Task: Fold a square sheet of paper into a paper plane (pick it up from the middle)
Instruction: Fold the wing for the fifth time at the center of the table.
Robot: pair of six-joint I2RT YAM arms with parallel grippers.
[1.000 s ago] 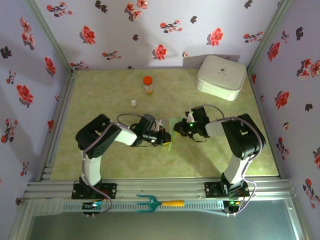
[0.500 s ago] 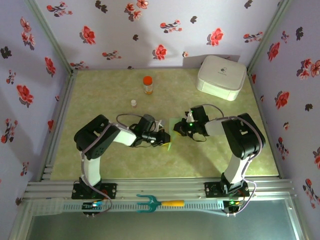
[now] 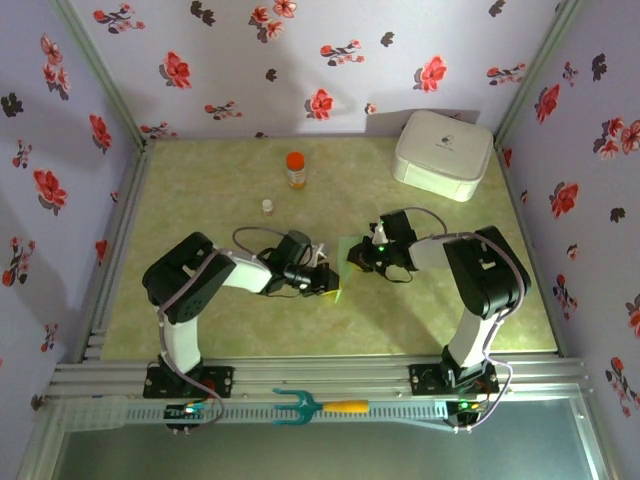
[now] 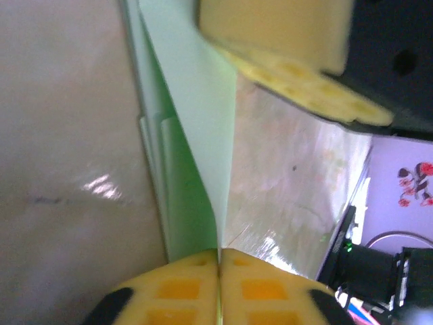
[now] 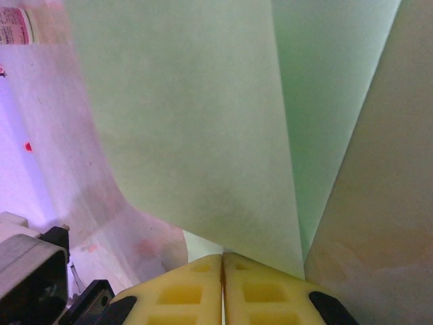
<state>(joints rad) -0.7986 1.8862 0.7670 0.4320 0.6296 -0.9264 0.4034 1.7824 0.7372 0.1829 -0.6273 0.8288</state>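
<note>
Both pinched shut on the square sheet of paper (image 4: 196, 101) between them, my left fingers (image 4: 183, 291) have edged back from my right fingers (image 5: 260, 291), seemingly pulling the fold taut.

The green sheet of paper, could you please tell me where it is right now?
The sheet of paper sits mid-table in the top view, pinched between the left gripper and the right gripper, on the near side of the orange-capped bottle.
</note>
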